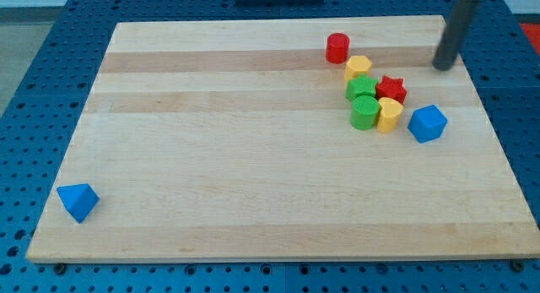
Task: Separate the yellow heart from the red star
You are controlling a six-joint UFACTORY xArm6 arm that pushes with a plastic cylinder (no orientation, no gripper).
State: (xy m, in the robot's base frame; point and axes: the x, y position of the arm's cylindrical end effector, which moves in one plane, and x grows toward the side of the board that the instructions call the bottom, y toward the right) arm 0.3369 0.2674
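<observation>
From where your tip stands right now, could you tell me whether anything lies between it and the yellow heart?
Yes. My tip is up and to the view's right of the cluster. The red star sits on the line toward the yellow heart, touching or nearly touching it, so a straight push would hit the star first.

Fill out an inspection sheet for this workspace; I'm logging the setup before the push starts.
Surface: wooden board, flat, on a blue perforated table.
Job's things: red star touching the yellow heart just below it.
Clutter: red cylinder, yellow block, two green blocks, blue block in the cluster; blue block alone at the view's bottom left.
Gripper: none; my tip stands to the view's upper right of the star, apart.
Cables: nothing seen.
Surroundings: a dark metal piece at the view's top edge and something red at the right edge, beyond the board.
</observation>
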